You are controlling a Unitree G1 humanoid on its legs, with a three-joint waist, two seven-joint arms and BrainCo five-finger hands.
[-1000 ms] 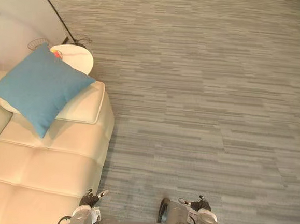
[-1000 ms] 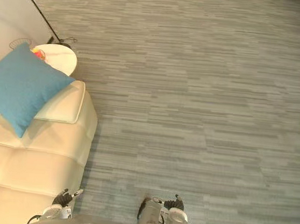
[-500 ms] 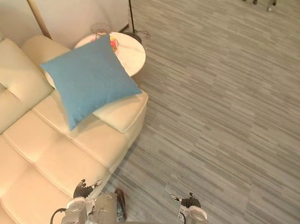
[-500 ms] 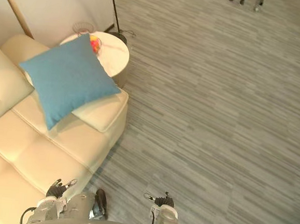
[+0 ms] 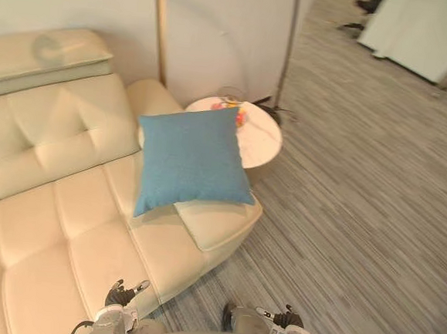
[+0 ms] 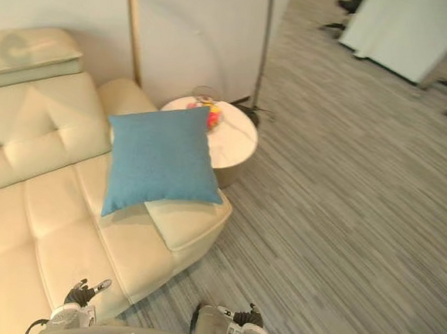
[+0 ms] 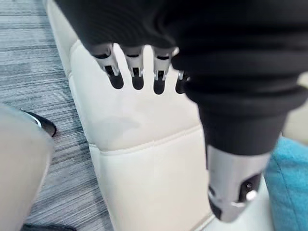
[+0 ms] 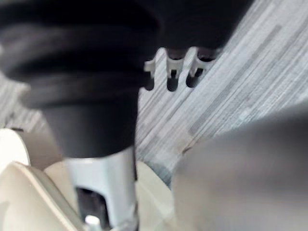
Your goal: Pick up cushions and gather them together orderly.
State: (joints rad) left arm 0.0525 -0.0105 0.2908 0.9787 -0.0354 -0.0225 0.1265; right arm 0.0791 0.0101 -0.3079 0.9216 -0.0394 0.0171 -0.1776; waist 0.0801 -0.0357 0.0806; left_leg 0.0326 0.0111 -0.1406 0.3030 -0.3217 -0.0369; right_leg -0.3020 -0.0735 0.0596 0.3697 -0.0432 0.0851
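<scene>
Left eye view: the whole scene has swung round over the last second, so it is the camera that has turned and not the things. The cream sofa (image 5: 64, 224) now spreads across the near side, where a second ago grey carpeted floor (image 5: 358, 224) took up most of the view. The blue cushion (image 5: 192, 158) has not shifted on its seat. It lies propped on the sofa's end, one corner reaching over the small round counter (image 5: 262, 143) just beside it.

The left hand (image 5: 123, 294) hangs low at the sofa's front edge. In the left wrist view its fingers (image 7: 137, 72) are straight and relaxed, holding nothing, with the seat cushioning just past them. The cushion is well ahead of those fingers, farther along the sofa. The right hand (image 5: 289, 321) hangs over the floor, its fingers (image 8: 172, 77) loose and empty too, with the cushion ahead of them and off toward the left hand's side.

The turn seems to have lined the robot up with the sofa and the cushion. No pickup has begun; the likely next need is to close the gap before either hand can reach.
</scene>
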